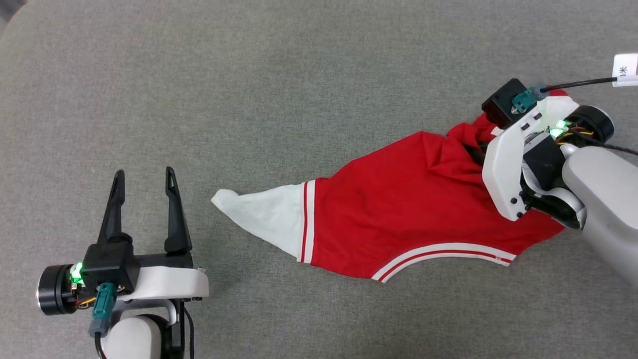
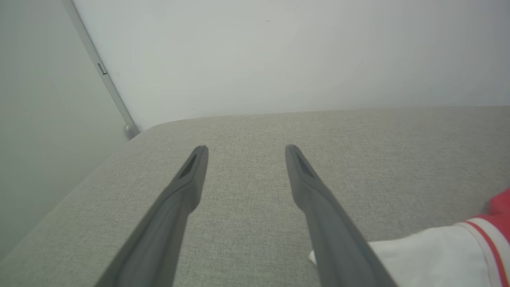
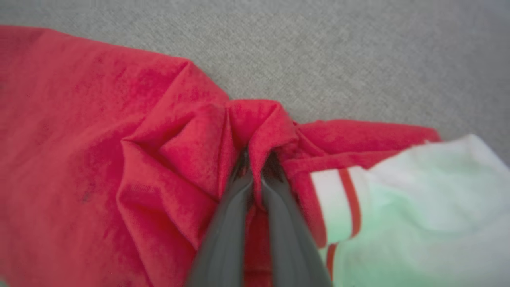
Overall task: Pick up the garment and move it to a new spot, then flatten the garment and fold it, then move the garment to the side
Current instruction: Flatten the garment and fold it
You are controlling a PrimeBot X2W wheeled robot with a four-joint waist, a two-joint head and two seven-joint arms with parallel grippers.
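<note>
Red cloth with white trim makes up the shirt (image 1: pixel 398 209), which lies stretched and creased on the grey woven cushion (image 1: pixel 299 65), right of the middle in the head view. One white sleeve (image 1: pixel 259 214) lies flat and points toward the left gripper (image 1: pixel 144 172), near it but not touching. That gripper sits over bare cushion with its fingers spread wide and nothing between them. A pale wall (image 2: pixel 279 59) rises behind the cushion's far edge.

At the shirt's other end, the right gripper (image 3: pixel 257 167) has its fingers drawn almost together, pinching a bunched fold of red cloth just beside the second white sleeve with its red stripe. The wrist view there is blurred, so the fold may be raised slightly off the cushion, though I cannot be sure.
</note>
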